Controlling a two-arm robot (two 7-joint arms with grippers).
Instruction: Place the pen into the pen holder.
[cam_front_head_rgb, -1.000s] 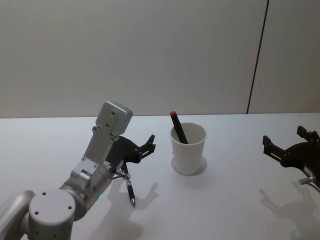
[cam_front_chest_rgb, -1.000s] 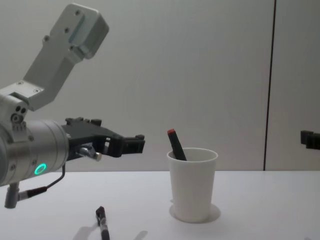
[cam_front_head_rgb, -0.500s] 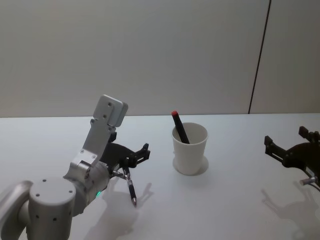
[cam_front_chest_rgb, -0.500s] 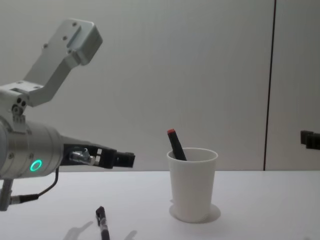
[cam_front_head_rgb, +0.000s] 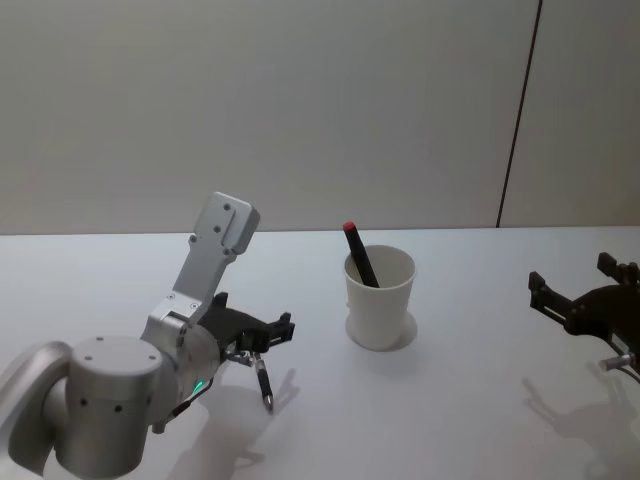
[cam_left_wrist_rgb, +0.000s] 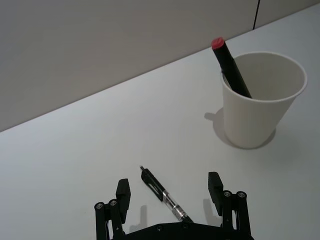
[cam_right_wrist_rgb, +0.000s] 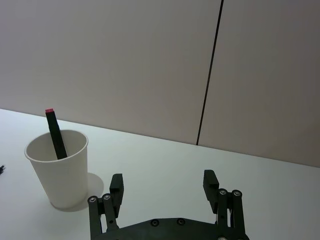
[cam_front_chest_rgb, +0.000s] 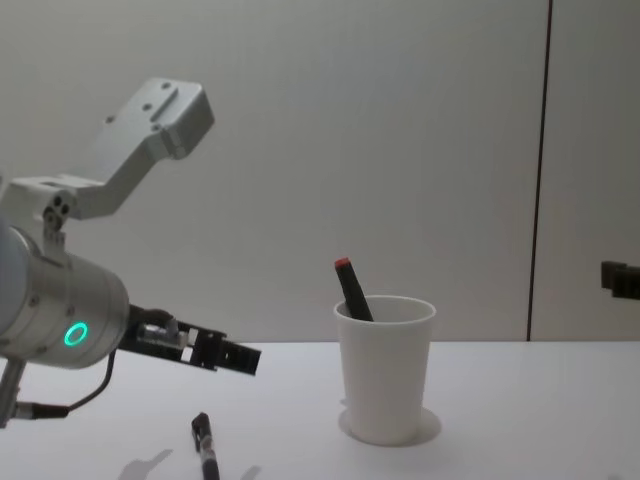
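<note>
A black pen with a clear barrel lies flat on the white table, left of the pen holder. The pen holder is a white paper cup standing upright, with a black red-capped marker leaning inside it. My left gripper hovers open well above the pen, one finger on each side of it and not touching. At the right my right gripper is open and empty, well clear of the cup.
The white table runs back to a plain wall with a dark vertical seam. Bare tabletop lies between the cup and the right gripper and in front of the pen.
My left gripper has dropped lower and drawn back, coming down over the lying pen. The pen, the cup and the right arm have not moved.
</note>
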